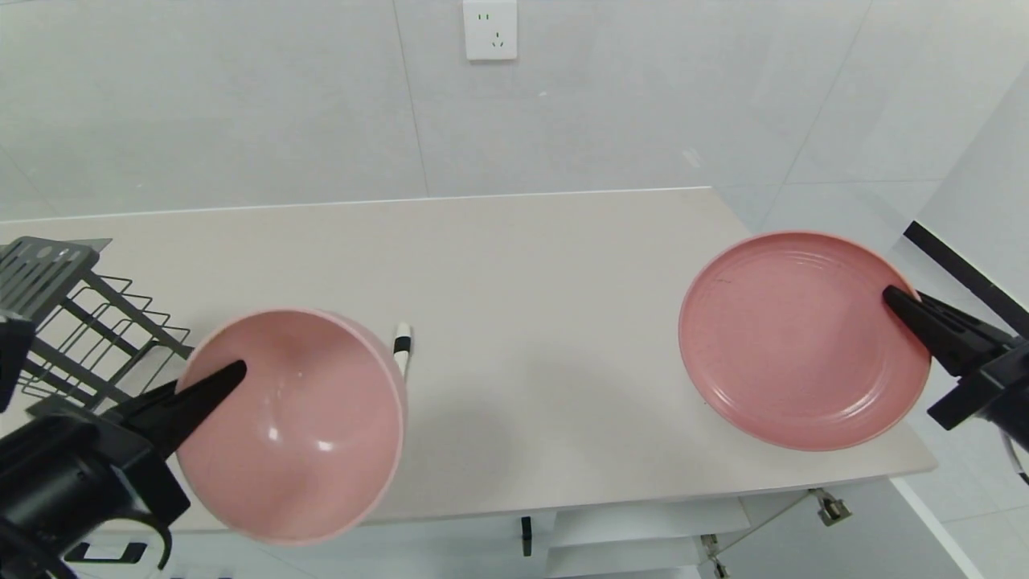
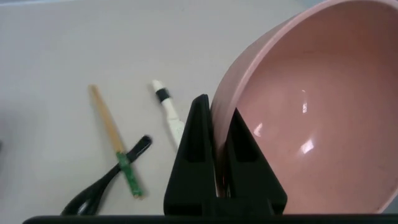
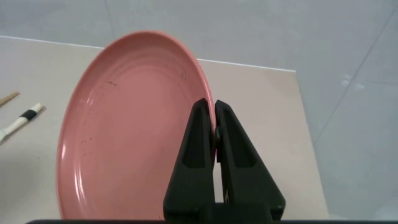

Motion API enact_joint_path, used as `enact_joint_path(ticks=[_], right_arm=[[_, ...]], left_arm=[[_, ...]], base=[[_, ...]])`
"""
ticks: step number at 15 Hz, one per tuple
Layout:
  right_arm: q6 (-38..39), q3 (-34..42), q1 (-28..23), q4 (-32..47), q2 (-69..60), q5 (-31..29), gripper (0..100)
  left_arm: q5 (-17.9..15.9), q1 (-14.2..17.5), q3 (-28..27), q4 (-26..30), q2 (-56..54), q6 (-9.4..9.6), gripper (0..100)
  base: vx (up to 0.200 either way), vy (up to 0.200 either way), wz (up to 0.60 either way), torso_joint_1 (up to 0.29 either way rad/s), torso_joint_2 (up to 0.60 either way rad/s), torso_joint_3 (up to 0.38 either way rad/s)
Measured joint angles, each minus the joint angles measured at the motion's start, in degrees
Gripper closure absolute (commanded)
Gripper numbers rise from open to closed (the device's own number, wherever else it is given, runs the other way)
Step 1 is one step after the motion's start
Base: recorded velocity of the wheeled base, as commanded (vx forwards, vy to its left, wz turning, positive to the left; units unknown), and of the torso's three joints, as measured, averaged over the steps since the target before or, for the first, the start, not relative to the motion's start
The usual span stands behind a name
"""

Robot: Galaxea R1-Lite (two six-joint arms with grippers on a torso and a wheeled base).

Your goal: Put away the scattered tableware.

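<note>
My left gripper [image 2: 217, 115] is clamped on the rim of a deep, glossy pink bowl [image 1: 293, 426], one finger inside the wall and one outside. I hold the bowl tilted above the table's front edge toward its left end, its open side facing up and toward me. My right gripper [image 3: 212, 112] is pinched tight on the raised rim of a round, flat pink plate [image 1: 804, 338] with ringed grooves. The plate hangs slanted over the right edge of the pale beige table [image 1: 522, 265], near the front right corner. On the tabletop just beside the bowl lies a white stick-shaped utensil with a black band [image 2: 166, 106]. Close to it, a light wooden chopstick with a green band [image 2: 115, 140] lies crossed by a thin black utensil handle [image 2: 106, 183]. A dark wire dish rack [image 1: 80, 322] stands at the table's left edge, beside my left arm. A white wall socket [image 1: 489, 28] sits on the tiled wall beyond the table's far edge.
</note>
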Motion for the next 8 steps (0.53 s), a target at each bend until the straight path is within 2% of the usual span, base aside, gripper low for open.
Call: enact_joint_path(ticks=[1, 2, 3, 5, 6, 8], right_arm=[[2.0, 0.1, 0.1, 0.0, 0.1, 0.1, 100], [3.3, 0.0, 0.3, -0.2, 0.2, 0.2, 100], [3.3, -0.2, 0.7, -0.8, 0.5, 0.3, 100], [3.2, -0.2, 2.6, -3.9, 1.8, 0.3, 100], [3.1, 0.0, 3.5, -6.0, 2.5, 0.3, 100], [3.0, 1.0, 5.5, -9.6, 4.7, 0.3, 100]], left_arm=[[4.8, -0.5, -1.5, 0.5, -0.1, 0.11, 100], [5.8, -1.7, -3.0, 0.4, -0.1, -0.11, 100], [5.3, -2.4, -3.8, 0.2, 0.0, -0.2, 100], [2.0, -3.2, -4.0, -2.0, 1.9, -0.22, 100], [1.2, -3.4, -3.6, -4.8, 3.4, -0.11, 100], [0.5, -3.5, -0.8, -18.5, 7.8, 1.52, 100]], base=[[0.0, 0.0, 0.0, 0.0, 0.0, 0.0], [0.0, 0.0, 0.0, 0.0, 0.0, 0.0], [0.0, 0.0, 0.0, 0.0, 0.0, 0.0], [0.0, 0.0, 0.0, 0.0, 0.0, 0.0], [0.0, 0.0, 0.0, 0.0, 0.0, 0.0], [-0.2, 0.0, 0.0, 0.0, 0.0, -0.005]])
